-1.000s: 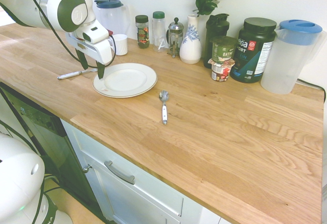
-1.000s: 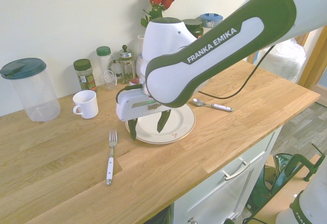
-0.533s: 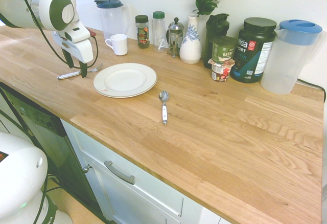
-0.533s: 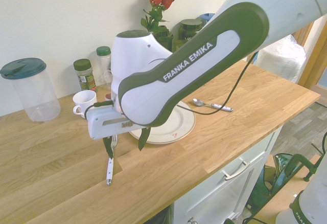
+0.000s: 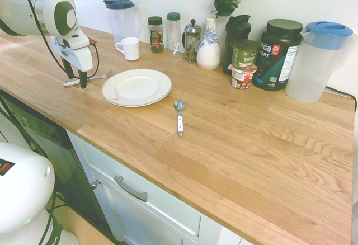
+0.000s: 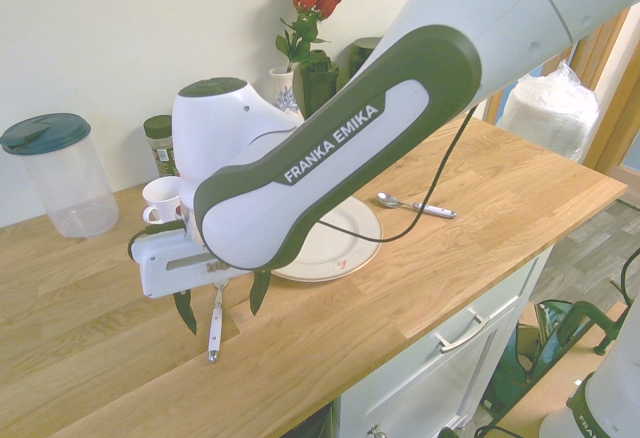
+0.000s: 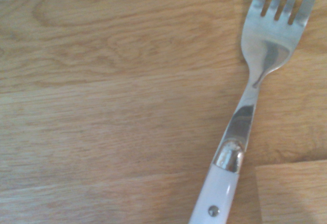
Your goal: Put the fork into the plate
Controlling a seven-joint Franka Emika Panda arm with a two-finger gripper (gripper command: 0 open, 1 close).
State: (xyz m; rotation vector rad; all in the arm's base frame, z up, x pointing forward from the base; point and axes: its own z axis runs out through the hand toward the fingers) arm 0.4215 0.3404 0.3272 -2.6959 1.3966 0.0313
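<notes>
Shifted off the plate [image 5: 136,87] toward nine o'clock, claw [image 6: 221,301] now hangs spread over the fork [image 6: 215,313]; grasping and carrying remain undone

one fork [image 5: 86,79], one plate [image 5: 136,87], perhaps two pitchers [image 5: 124,20]

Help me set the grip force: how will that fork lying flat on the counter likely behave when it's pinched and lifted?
The fork looks rigid, with a metal neck and tines, so it probably won't flex. It lies flat on the counter, giving the open gripper little to catch. The glossy white handle may slip, and held off-centre it would likely tilt.
</notes>
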